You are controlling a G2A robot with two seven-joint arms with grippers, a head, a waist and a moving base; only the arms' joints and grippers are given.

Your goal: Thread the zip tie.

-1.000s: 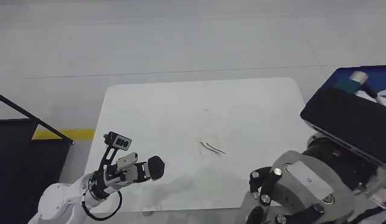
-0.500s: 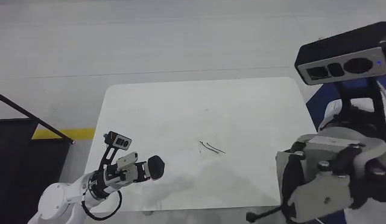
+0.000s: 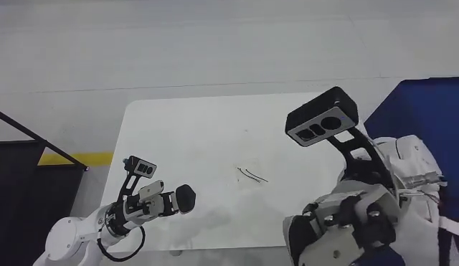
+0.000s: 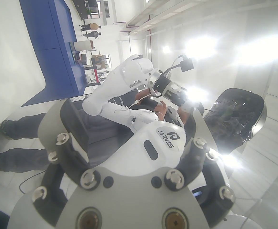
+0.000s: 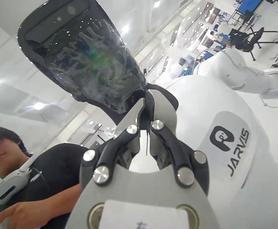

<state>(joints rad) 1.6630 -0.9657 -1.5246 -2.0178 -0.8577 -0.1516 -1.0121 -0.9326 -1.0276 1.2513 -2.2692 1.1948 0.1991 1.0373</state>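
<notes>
Two thin black plastic zip ties lie flat on the white, round-cornered worktop (image 3: 215,122). They are two separate fine dark strands side by side, and nothing touches them. From the left claw (image 4: 129,107) they sit off toward the middle of the worktop, well apart. That claw hangs well above the near left corner with its two fingers spread wide and nothing between them. This looks like a waiting pose: open and high, it could close on one end of a tie once it is aimed at it. The right claw (image 5: 144,110) is held high by the near right edge, well above and to one side of the two ties, and points up and away from the worktop. Its fingers are pressed together. A fine dark line runs between the pads, and it is a thin zip tie pinched there. Held so, it leaves the ties on the worktop uncovered from above. I judge the threading not yet begun, though one tie is already held in the right claw.
</notes>
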